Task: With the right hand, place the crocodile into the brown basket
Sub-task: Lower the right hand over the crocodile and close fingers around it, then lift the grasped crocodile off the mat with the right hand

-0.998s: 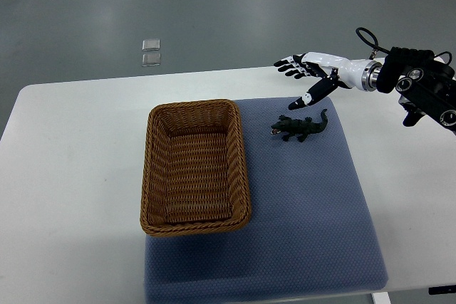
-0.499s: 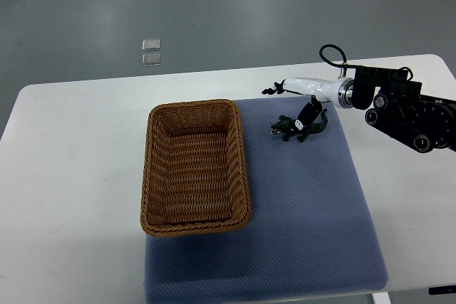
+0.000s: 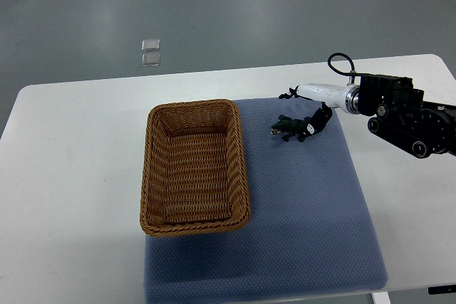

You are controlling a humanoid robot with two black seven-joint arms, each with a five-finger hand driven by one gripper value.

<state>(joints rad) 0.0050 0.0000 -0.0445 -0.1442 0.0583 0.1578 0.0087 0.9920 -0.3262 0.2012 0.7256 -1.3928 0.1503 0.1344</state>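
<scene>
A dark green toy crocodile (image 3: 291,128) lies on the blue mat (image 3: 299,204), its tail pointing right. My right hand (image 3: 306,106) comes in from the right edge and hovers over the crocodile's tail end, seen edge-on. Its fingers (image 3: 292,94) stretch out to the left above the toy, and the thumb (image 3: 320,117) hangs down at the tail. The hand is open and grips nothing. The brown wicker basket (image 3: 151,176) stands empty to the left of the crocodile, on the mat's left edge. The left arm is out of view.
The white table (image 3: 71,176) carries the mat and basket; its far edge runs just behind my hand. The dark forearm and its cable (image 3: 402,108) lie over the table's right side. Two small clear squares (image 3: 150,52) lie on the grey floor beyond.
The right hand came down from above and behind the crocodile to its tail, then drew slightly right, its fingers reaching less far left. Crocodile and basket have not moved.
</scene>
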